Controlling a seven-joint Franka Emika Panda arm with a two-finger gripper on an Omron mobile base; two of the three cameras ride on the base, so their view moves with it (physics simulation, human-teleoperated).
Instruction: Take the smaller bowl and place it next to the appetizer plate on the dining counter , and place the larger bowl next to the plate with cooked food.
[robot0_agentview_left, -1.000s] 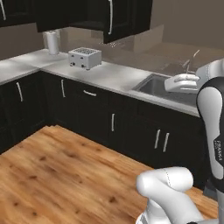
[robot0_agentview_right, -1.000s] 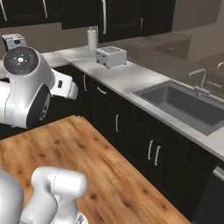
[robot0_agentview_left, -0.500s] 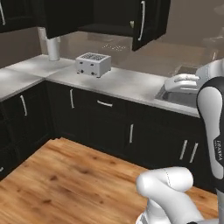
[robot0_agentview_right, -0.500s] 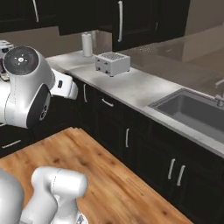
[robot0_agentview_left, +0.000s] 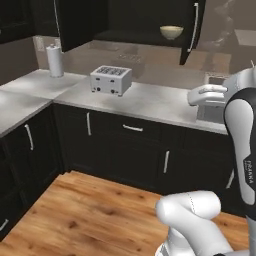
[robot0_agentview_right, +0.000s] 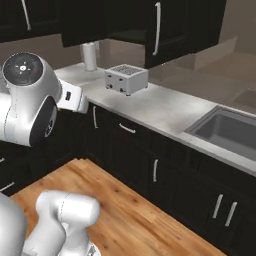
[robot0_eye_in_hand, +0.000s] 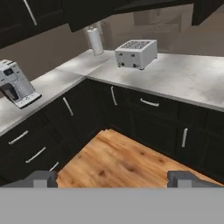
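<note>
My gripper (robot0_eye_in_hand: 113, 178) hangs with its fingers spread wide, holding nothing, above the wood floor (robot0_eye_in_hand: 127, 164). One bowl (robot0_agentview_left: 171, 32), cream-coloured, sits on a shelf inside the open upper cabinet (robot0_agentview_left: 145, 20), at about one o'clock in the left base view. Below it, at roughly eleven o'clock, a toaster (robot0_agentview_left: 111, 80) stands on the grey counter (robot0_agentview_left: 150, 102), with a paper towel roll (robot0_agentview_left: 55, 61) well apart at ten o'clock. A coffee machine (robot0_eye_in_hand: 15, 83) sits at nine o'clock in my hand view.
</note>
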